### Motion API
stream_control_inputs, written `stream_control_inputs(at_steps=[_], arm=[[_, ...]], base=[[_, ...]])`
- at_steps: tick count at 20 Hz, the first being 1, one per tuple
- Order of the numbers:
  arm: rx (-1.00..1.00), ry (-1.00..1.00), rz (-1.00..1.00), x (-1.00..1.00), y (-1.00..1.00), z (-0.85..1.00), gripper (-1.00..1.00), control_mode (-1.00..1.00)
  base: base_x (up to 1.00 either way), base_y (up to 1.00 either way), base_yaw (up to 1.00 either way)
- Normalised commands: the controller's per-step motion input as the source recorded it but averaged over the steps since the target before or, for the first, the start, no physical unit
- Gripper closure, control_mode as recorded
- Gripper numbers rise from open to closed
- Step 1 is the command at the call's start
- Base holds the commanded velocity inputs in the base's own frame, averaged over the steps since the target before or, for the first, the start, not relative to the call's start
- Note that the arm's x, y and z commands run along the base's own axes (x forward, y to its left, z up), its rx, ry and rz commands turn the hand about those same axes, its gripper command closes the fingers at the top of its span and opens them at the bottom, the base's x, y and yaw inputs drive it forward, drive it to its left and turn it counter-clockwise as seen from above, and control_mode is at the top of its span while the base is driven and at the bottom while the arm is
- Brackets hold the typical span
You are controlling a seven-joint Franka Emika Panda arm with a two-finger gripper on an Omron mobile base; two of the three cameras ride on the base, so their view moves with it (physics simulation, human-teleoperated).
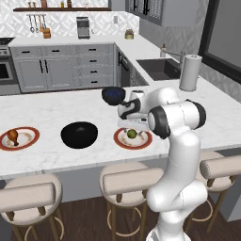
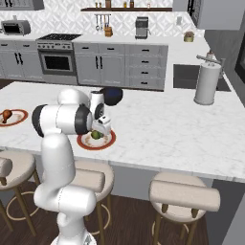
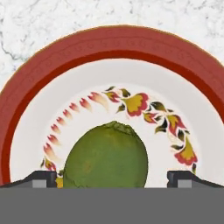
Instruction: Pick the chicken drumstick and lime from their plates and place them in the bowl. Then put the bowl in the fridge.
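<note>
The lime (image 3: pixel 105 157) lies on the near plate (image 3: pixel 113 41), a red-brown rim around a cream centre with a flower pattern. My gripper (image 3: pixel 112 177) hangs low over it, open, one fingertip (image 3: pixel 43 178) on each side of the fruit with a gap to it. From the base, the gripper (image 1: pixel 130 125) (image 2: pixel 99 128) stands just above the lime (image 1: pixel 132 133) (image 2: pixel 96 135) and its plate (image 1: pixel 146 140) (image 2: pixel 108 141). The black bowl (image 1: pixel 79 134) sits left of that plate. Further left, the chicken drumstick (image 1: pixel 12 136) (image 2: pixel 6 115) rests on the second plate (image 1: pixel 29 139) (image 2: pixel 18 117). The fridge is out of view.
A small dark blue bowl (image 1: pixel 113 95) (image 2: pixel 111 95) stands behind my hand. A paper towel roll (image 1: pixel 190 72) (image 2: pixel 206 85) and a sink (image 1: pixel 160 68) are at the far right of the counter. Stools (image 1: pixel 132 179) line the counter's near edge.
</note>
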Motion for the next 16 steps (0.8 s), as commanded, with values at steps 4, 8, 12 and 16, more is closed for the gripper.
stream_control_inputs(at_steps=[4, 8, 12, 16], arm=[[0.0, 0.01, 0.0, 0.31, 0.0, -0.42, -1.0, -1.0], [0.0, 0.0, 0.0, -0.2, 0.18, -0.35, -1.0, -1.0], [0.0, 0.04, 0.0, -0.05, 0.2, -0.53, -1.0, -1.0], [0.0, 0.04, 0.0, -0.01, 0.11, -0.53, 1.0, -1.0]], base=[[0.0, 0.0, 0.0], [0.0, 0.0, 0.0], [0.0, 0.0, 0.0], [0.0, 0.0, 0.0]])
